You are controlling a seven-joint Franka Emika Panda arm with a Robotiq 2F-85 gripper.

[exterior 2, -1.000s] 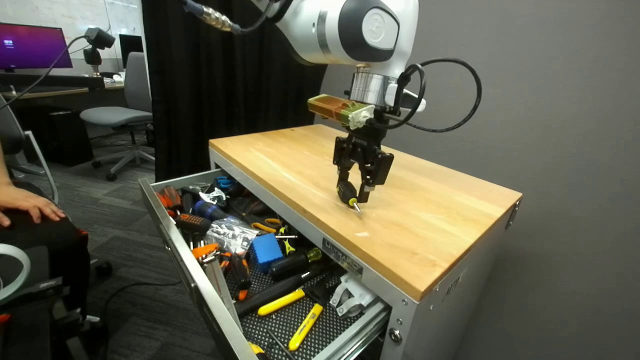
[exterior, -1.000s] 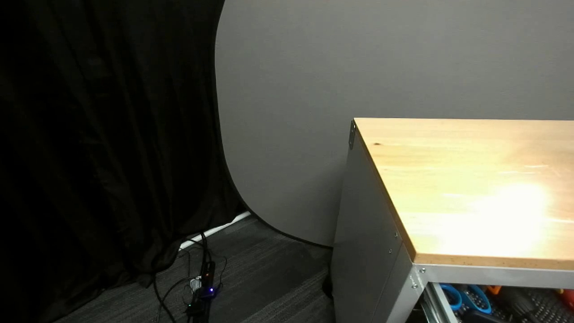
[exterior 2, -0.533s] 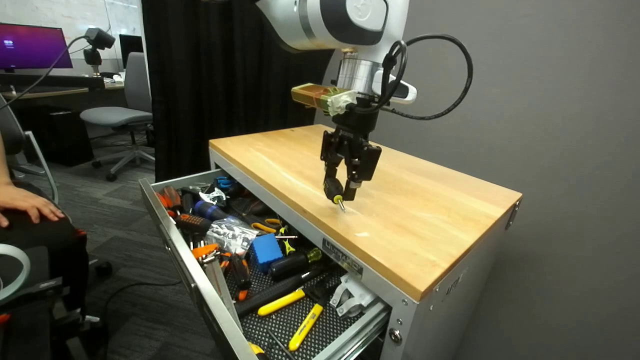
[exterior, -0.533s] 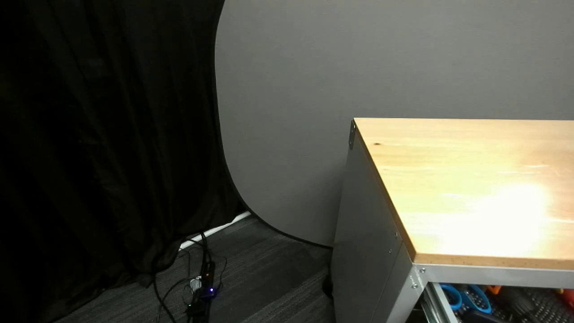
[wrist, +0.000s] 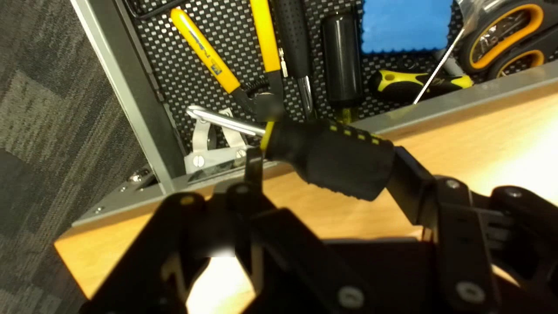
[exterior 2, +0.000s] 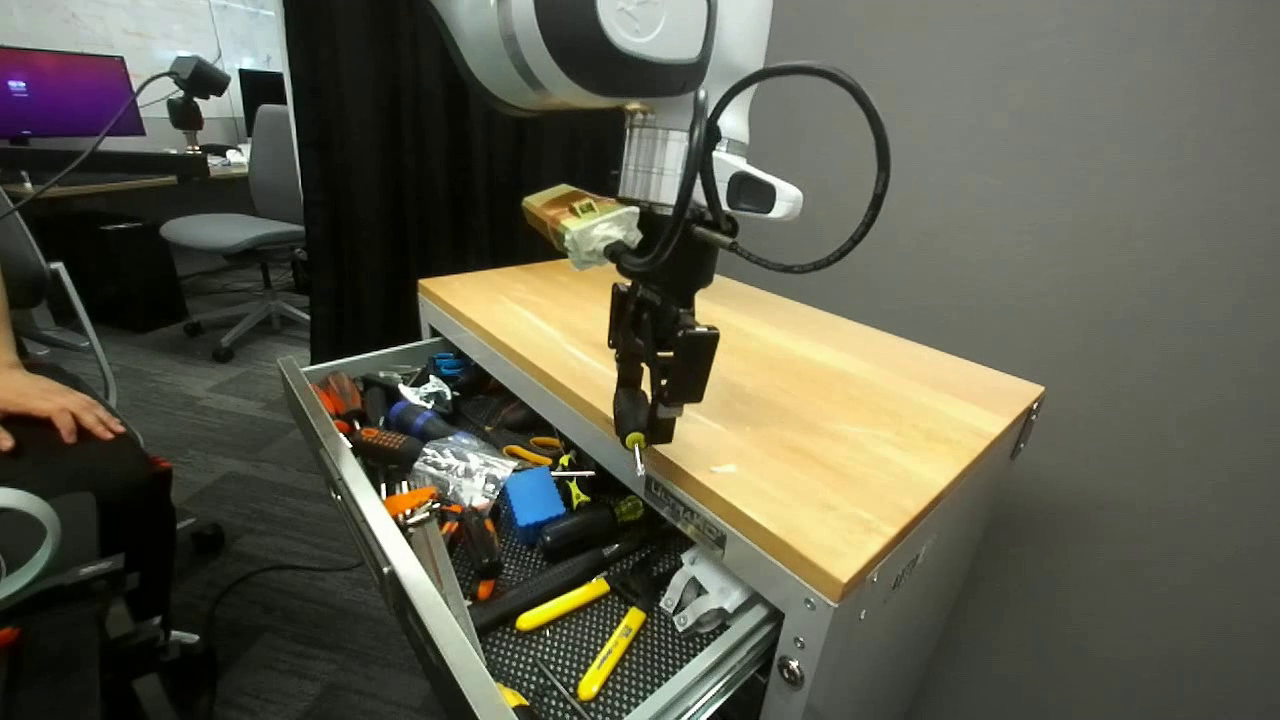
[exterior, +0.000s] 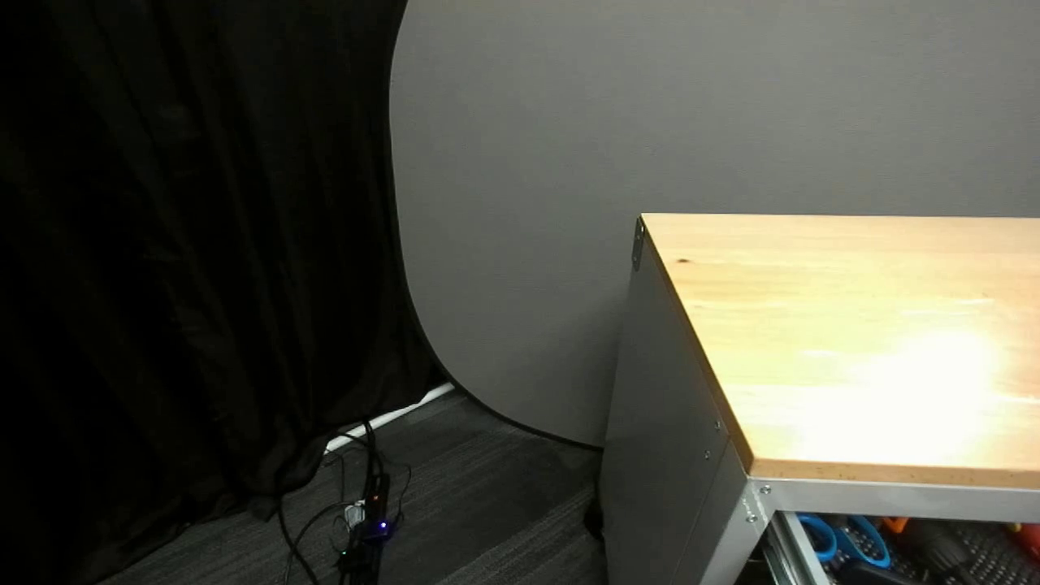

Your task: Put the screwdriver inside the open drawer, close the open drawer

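Observation:
The screwdriver (exterior 2: 629, 412) has a black handle, a yellow collar and a short metal shaft. My gripper (exterior 2: 647, 415) is shut on its handle and holds it at the front edge of the wooden top (exterior 2: 850, 440), shaft pointing down. In the wrist view my gripper (wrist: 327, 168) has the screwdriver's handle (wrist: 348, 157) between its fingers, and the shaft shows over the drawer's inside. The open drawer (exterior 2: 370, 505) is pulled out in front of the cabinet and full of tools. Its side wall (wrist: 126, 93) shows in the wrist view, and its rail (exterior: 792, 548) in an exterior view.
The drawer holds yellow-handled pliers (exterior 2: 612, 655), a blue block (exterior 2: 534, 498), a clear plastic bag (exterior 2: 465, 470) and several more tools. A metal bracket (exterior 2: 708, 590) lies by the near corner. A person's hand (exterior 2: 60, 410) is at the far left.
My gripper has moved left and towards the drawer with the screwdriver, from above the wooden top to its front edge. The shaft now points more steeply down. The drawer has not moved.

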